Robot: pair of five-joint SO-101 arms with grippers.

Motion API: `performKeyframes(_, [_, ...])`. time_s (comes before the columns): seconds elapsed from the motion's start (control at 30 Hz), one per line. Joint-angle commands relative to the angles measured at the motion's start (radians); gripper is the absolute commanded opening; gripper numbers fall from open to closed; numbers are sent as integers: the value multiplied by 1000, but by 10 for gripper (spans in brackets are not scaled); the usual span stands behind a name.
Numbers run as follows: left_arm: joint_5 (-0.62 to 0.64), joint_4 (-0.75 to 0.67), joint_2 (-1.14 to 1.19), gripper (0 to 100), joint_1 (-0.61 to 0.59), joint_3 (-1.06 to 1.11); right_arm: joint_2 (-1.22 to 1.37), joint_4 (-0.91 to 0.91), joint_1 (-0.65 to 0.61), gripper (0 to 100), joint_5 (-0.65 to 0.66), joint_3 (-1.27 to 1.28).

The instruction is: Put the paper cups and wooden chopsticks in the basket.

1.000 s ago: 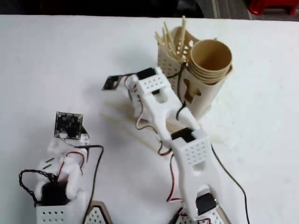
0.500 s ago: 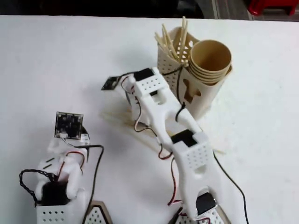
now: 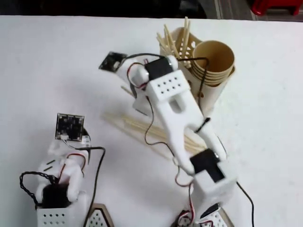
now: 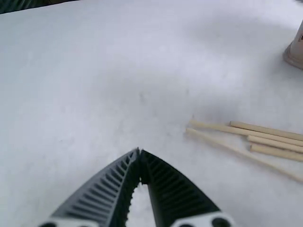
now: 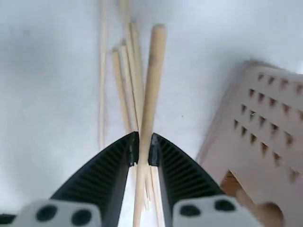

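A white table [image 3: 42, 56] spans the high view. Beyond its far edge lies dark floor [image 3: 94, 6], with a red object [image 3: 277, 5] at the corner.

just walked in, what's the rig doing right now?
The right gripper is shut on one chopstick, beside the basket and over the loose chopsticks lying on the table. The basket already holds the cups, stacked, and a bunch of sticks standing upright. The left gripper is shut and empty, off to the side above bare table.
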Motion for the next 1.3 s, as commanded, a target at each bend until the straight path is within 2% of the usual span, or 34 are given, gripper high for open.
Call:
performKeyframes(0.0, [-8, -23, -12, 27, -5, -3, -202, 4, -12, 18, -43, -15])
performKeyframes(0.23, [-8, -23, -12, 27, -7, -5, -435, -76, -45, 18, -126, -15])
performKeyframes(0.6, [-8, -23, -13, 27, -7, -5, -618, -378, -38, 18, -137, -15])
performKeyframes(0.7, [-8, -23, -13, 27, -7, -5, -628, -472, -5, 18, -150, -15])
performKeyframes(1.03, [-8, -23, -13, 27, -7, -5, -565, -808, 205, 19, -364, -6])
performKeyframes(1.27, [-8, -23, -13, 27, -7, -5, -410, -908, 272, 19, -390, -6])
